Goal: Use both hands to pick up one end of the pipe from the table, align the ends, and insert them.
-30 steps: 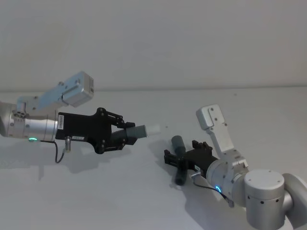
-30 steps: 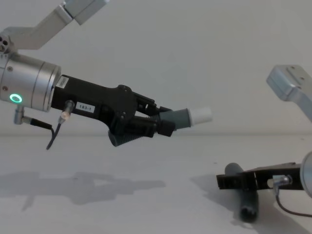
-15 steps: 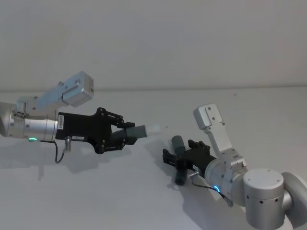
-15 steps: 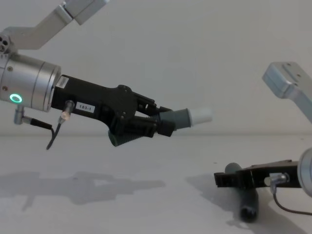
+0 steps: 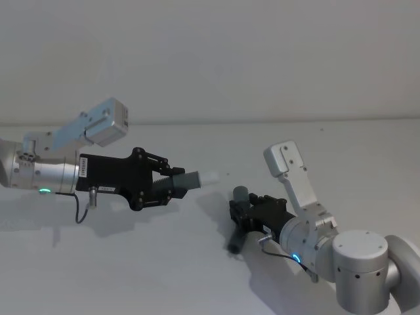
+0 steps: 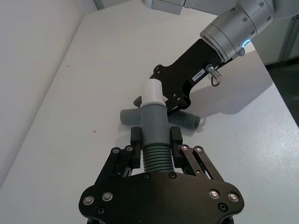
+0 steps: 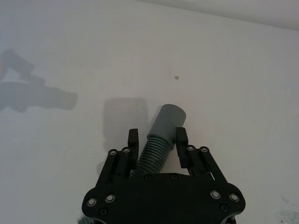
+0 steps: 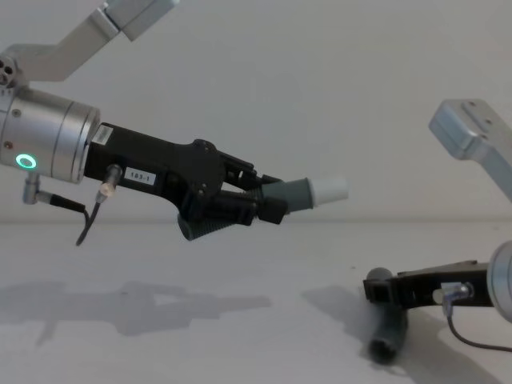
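Left gripper aloft over the left half of the tabletop, clamped on the smooth grey cuff of the white-tipped pipe piece, tip toward the right arm. Right gripper low, right of centre, straddles the plain grey pipe piece at the surface. Clamped or not: not yet.

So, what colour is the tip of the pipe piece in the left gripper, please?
White; the tip shows best in the left wrist view.
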Tool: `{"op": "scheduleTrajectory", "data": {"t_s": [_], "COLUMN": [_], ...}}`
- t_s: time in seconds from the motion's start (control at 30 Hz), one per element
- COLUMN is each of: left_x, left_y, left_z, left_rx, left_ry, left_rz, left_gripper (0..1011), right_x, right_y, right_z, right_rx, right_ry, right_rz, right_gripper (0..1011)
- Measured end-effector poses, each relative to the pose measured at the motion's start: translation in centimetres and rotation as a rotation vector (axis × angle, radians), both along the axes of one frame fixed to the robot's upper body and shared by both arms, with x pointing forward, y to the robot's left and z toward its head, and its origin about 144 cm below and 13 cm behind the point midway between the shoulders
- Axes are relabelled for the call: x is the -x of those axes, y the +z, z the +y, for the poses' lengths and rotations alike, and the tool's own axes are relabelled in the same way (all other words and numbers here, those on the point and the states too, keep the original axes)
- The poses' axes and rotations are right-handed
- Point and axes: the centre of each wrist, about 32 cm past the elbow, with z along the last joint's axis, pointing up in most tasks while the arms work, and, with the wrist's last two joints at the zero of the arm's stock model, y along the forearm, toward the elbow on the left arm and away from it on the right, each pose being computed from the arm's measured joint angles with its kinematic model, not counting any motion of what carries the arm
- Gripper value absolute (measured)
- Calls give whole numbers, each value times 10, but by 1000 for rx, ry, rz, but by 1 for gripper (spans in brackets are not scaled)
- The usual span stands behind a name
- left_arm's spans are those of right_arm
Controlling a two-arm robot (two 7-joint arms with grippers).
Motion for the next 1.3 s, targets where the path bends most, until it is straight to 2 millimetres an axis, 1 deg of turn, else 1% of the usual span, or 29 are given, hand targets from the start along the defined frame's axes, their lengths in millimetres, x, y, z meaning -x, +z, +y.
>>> {"op": "scheduleTrajectory", "data": {"t_s": [0.1, 0.13, 0.17, 0.2, 0.23, 0.27, 0.3, 0.37, 0.4, 0.43, 0.47, 0.6, 0.67, 0.7, 0.73, 0.77, 0.8, 0.87, 0.9, 0.97, 1.0, 1.1, 1.13, 1.3], "left_x": [0, 0, 0, 0, 0, 0, 0, 0, 0, 0, 0, 0, 0, 0, 0, 0, 0, 0, 0, 0, 0, 0, 0, 0], "left_y": [0, 0, 0, 0, 0, 0, 0, 0, 0, 0, 0, 0, 0, 0, 0, 0, 0, 0, 0, 0, 0, 0, 0, 0], "left_z": [0, 0, 0, 0, 0, 0, 0, 0, 0, 0, 0, 0, 0, 0, 0, 0, 0, 0, 0, 0, 0, 0, 0, 0], "left_rx": [0, 0, 0, 0, 0, 0, 0, 0, 0, 0, 0, 0, 0, 0, 0, 0, 0, 0, 0, 0, 0, 0, 0, 0], "left_ry": [0, 0, 0, 0, 0, 0, 0, 0, 0, 0, 0, 0, 0, 0, 0, 0, 0, 0, 0, 0, 0, 0, 0, 0], "left_rz": [0, 0, 0, 0, 0, 0, 0, 0, 0, 0, 0, 0, 0, 0, 0, 0, 0, 0, 0, 0, 0, 0, 0, 0], "left_gripper": [336, 336, 336, 336, 336, 336, 336, 336, 336, 336, 336, 336, 336, 336, 336, 336, 336, 336, 336, 336, 336, 336, 336, 336], "right_x": [0, 0, 0, 0, 0, 0, 0, 0, 0, 0, 0, 0, 0, 0, 0, 0, 0, 0, 0, 0, 0, 0, 0, 0], "right_y": [0, 0, 0, 0, 0, 0, 0, 1, 1, 1, 1, 0, 0, 0, 0, 0, 0, 0, 0, 0, 0, 0, 0, 0], "right_z": [0, 0, 0, 0, 0, 0, 0, 0, 0, 0, 0, 0, 0, 0, 0, 0, 0, 0, 0, 0, 0, 0, 0, 0], "right_rx": [0, 0, 0, 0, 0, 0, 0, 0, 0, 0, 0, 1, 1, 1, 1, 1, 1, 1, 1, 1, 1, 1, 1, 1], "right_ry": [0, 1, 1, 1, 1, 2, 2, 2, 2, 2, 3, 3, 3, 2, 2, 2, 2, 2, 2, 2, 2, 2, 2, 2], "right_rz": [0, -1, -1, -1, -1, -2, -2, -3, -3, -3, -3, -2, -2, -1, -1, -1, 0, 0, 0, -1, -1, -1, -1, -1], "right_gripper": [357, 357, 304, 294, 252, 252, 203, 151, 151, 97, 104, 223, 302, 316, 375, 375, 429, 468, 525, 572, 634, 697, 761, 907]}}
